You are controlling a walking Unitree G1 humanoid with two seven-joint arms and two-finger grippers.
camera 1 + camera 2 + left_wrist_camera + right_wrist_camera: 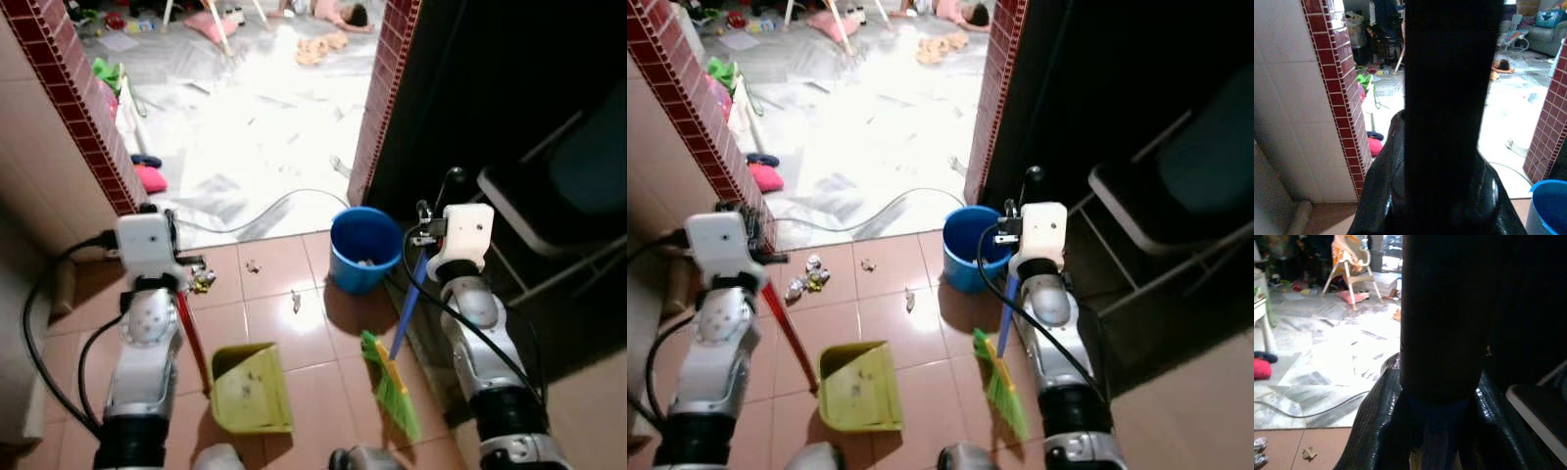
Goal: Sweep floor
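On the tile floor (323, 333):
Dustpan (250, 390): 6 o'clock, red handle clamped in left gripper (186, 279).
Broom (395, 387): 4 o'clock, blue handle gripped by right gripper (423, 238).
Bucket (362, 247): 1 o'clock.
Scraps (296, 301): centre.

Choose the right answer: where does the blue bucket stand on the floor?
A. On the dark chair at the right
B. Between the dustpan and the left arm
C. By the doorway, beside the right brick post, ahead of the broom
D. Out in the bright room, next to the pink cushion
C: the blue bucket stands on the brown tiles at the foot of the right brick post, beyond the green head of the broom.
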